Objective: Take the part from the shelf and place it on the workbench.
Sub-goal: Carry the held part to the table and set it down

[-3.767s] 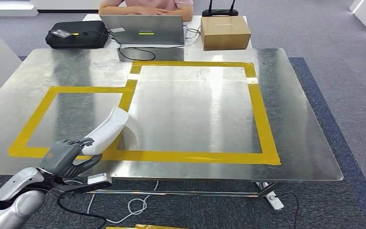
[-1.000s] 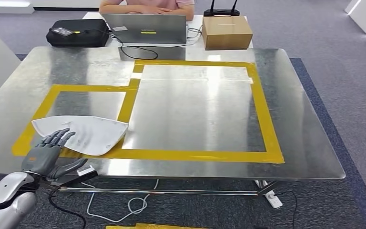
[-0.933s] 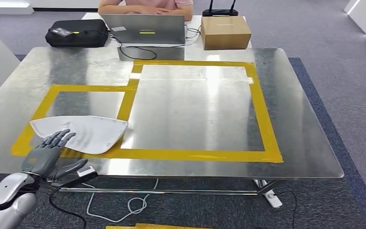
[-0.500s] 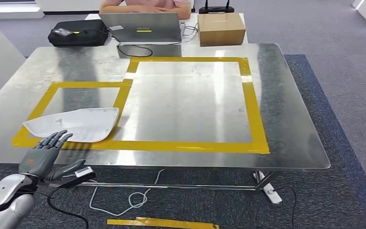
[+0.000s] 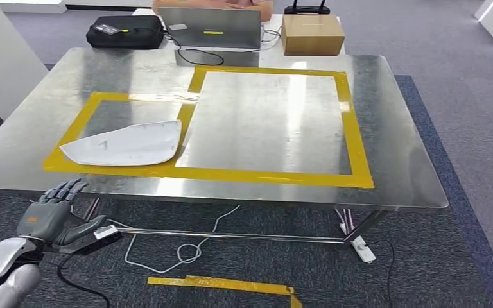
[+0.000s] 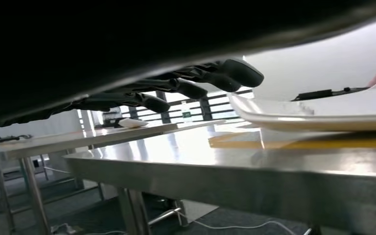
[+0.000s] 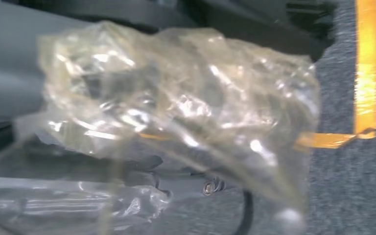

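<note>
Part: flat white curved plastic panel (image 5: 125,144) lay on shiny steel counter (image 5: 398,154), inside small yellow-taped square (image 5: 77,126).
Left hand (image 5: 46,217): fingers (image 5: 64,190) spread, empty, below counter edge.
Right hand: fingers' state unclear.
Progress: placement looked complete.

Released moments ago, the white part (image 5: 124,144) now lies flat on the desk (image 5: 391,154); the left hand (image 5: 46,217) hangs withdrawn below its edge, fingers (image 5: 64,190) spread.

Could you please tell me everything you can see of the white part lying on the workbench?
The part is a thin white shell, looking like moulded plastic, broad at one end and tapering to a point at the other. It lies flat on the steel workbench, inside the smaller yellow tape frame, its near edge on the tape. The left hand hangs below the workbench edge, apart from it.
</note>
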